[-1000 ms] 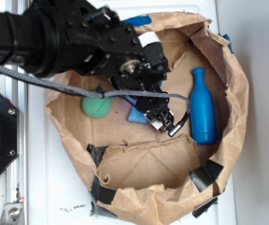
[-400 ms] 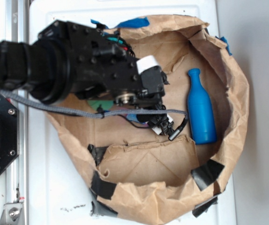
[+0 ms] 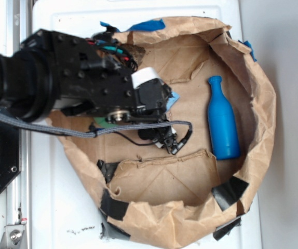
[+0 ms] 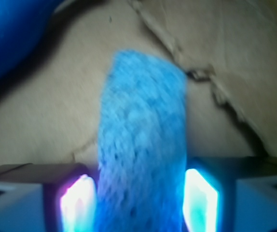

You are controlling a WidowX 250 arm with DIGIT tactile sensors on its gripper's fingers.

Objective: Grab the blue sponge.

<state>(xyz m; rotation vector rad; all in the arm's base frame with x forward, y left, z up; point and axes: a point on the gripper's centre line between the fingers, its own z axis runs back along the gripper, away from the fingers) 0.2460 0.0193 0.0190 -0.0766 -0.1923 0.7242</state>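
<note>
blue sponge: light-blue, porous; lengthwise between fingers

Exterior view taken from overhead, looking down on paper bag, wrist view set close between claw fingers, blue sponge shared.

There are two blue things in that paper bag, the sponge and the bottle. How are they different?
The blue sponge is pale blue and porous; the blue bottle is darker, smooth and glossy. The sponge is a flat rectangular slab, while the bottle is rounded with a narrow neck. The sponge sits between the fingers of the pincer; the bottle lies apart on the brown paper, untouched. Both are blue and inside the bag.
</note>
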